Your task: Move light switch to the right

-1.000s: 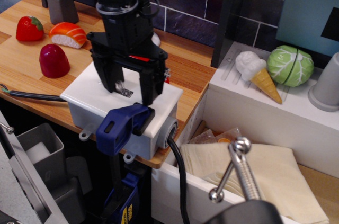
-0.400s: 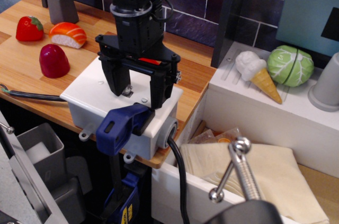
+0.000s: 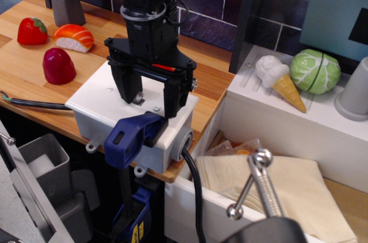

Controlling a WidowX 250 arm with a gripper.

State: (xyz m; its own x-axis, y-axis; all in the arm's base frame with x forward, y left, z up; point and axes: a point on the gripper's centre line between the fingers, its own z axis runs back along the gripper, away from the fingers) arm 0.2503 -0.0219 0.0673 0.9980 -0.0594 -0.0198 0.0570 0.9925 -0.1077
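The light switch (image 3: 138, 101) is a small silvery toggle on the flat top of the grey-white box (image 3: 98, 102) at the counter's front edge. Only a bit of the switch shows, right beside the left finger (image 3: 130, 88). My black gripper (image 3: 150, 99) comes down from above with its fingers spread and reaching down to the box top. The switch sits between them, close to the left one; the right finger (image 3: 173, 100) stands apart to its right. I cannot tell whether the left finger touches the switch. The gripper holds nothing.
A blue clamp handle (image 3: 131, 132) grips the box's front edge. A black cable (image 3: 194, 182) leaves the box's right side. Toy strawberry (image 3: 31, 30), sushi (image 3: 73, 37), a red fruit (image 3: 57, 65) and a shaker (image 3: 67, 2) lie left. Ice cream cone (image 3: 282, 80) and cabbage (image 3: 315, 70) sit right.
Over the last second my gripper has shifted to the right across the box top, and the switch now sits against the left finger. Almost nothing moved in the last half second.
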